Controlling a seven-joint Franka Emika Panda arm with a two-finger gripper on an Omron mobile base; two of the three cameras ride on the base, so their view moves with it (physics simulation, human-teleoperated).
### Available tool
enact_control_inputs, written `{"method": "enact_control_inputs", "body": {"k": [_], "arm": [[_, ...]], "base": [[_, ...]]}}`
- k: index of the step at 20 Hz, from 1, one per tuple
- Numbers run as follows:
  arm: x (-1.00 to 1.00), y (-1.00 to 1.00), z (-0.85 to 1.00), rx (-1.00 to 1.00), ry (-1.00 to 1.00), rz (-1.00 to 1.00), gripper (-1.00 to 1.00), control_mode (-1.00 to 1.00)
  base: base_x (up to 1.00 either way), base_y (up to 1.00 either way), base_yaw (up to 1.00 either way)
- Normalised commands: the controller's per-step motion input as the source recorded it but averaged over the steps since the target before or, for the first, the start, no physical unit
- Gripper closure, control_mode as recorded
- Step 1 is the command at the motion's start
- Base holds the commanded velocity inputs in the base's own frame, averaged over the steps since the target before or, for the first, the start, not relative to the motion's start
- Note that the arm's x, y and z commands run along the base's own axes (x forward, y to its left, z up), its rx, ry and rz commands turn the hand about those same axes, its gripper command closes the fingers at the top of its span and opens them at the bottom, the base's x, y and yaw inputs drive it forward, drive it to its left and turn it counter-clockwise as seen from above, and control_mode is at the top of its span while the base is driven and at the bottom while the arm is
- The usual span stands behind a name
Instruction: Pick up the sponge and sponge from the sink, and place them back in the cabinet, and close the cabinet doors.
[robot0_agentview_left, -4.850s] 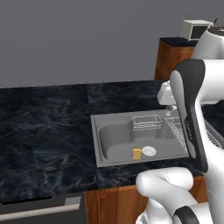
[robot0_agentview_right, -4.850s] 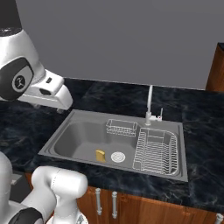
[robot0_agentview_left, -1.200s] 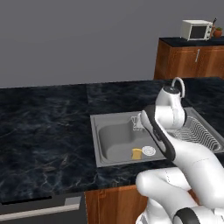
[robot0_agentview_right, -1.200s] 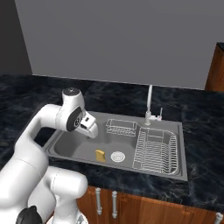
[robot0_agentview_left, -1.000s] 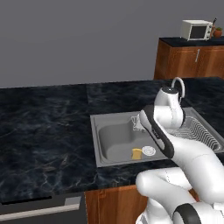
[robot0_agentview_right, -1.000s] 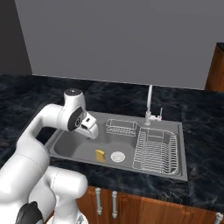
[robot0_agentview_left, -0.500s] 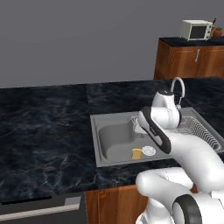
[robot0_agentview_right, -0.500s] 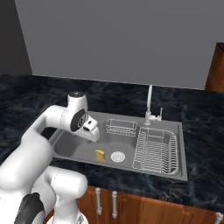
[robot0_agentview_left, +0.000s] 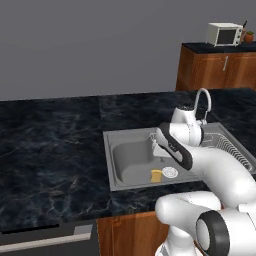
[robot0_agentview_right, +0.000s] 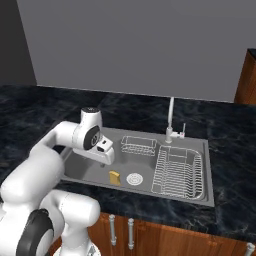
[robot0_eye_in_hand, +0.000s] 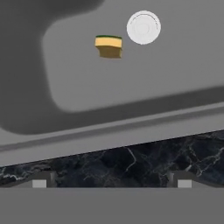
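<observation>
One sponge (robot0_eye_in_hand: 109, 46), yellow with a dark green face, stands on edge on the floor of the grey steel sink (robot0_agentview_right: 200, 196), just left of the round white drain (robot0_eye_in_hand: 143, 27). The same sponge (robot0_agentview_right: 115, 178) shows in both base views (robot0_agentview_left: 156, 175). My gripper (robot0_agentview_right: 108, 159) hangs over the left half of the basin, above and in front of the sponge, pointing down. It is open, with its fingertips (robot0_eye_in_hand: 41, 181) wide apart and nothing between them. In the left base view the gripper (robot0_agentview_left: 155, 148) sits at the basin's middle. The cabinet and its doors are partly in view.
A wire basket (robot0_agentview_right: 138, 145) sits at the sink's back, a ridged draining rack (robot0_agentview_right: 177, 170) fills its right side, and a tall faucet (robot0_agentview_right: 171, 120) rises behind. Black marble counter (robot0_agentview_left: 50, 150) surrounds the sink. A microwave (robot0_agentview_left: 225, 34) tops a brown wooden unit (robot0_agentview_left: 210, 75) far right.
The arm has swung down from high above to the sink. Over the last second the hand has sunk a little lower over the basin. The sponge has not moved.
</observation>
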Motion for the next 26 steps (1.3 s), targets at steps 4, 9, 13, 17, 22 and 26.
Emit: {"method": "enact_control_inputs", "body": {"k": [4,9,13,17,22,26], "arm": [[0.08,0.0,-0.06,0.0,0.12,0.02,-1.0,-1.0],[0.17,-0.01,-0.12,0.0,0.07,0.02,-1.0,-1.0],[0.19,-0.04,-0.13,0.0,0.02,0.03,-1.0,-1.0],[0.23,-0.05,-0.19,0.0,0.0,0.03,-1.0,-1.0],[0.22,-0.07,-0.23,0.0,0.0,0.02,-1.0,-1.0],[0.18,-0.04,-0.18,0.0,0.0,0.0,-1.0,-1.0]], "base": [[0.0,0.0,0.0],[0.0,0.0,0.0],[0.0,0.0,0.0],[0.0,0.0,0.0],[0.0,0.0,0.0],[0.0,0.0,0.0]]}}
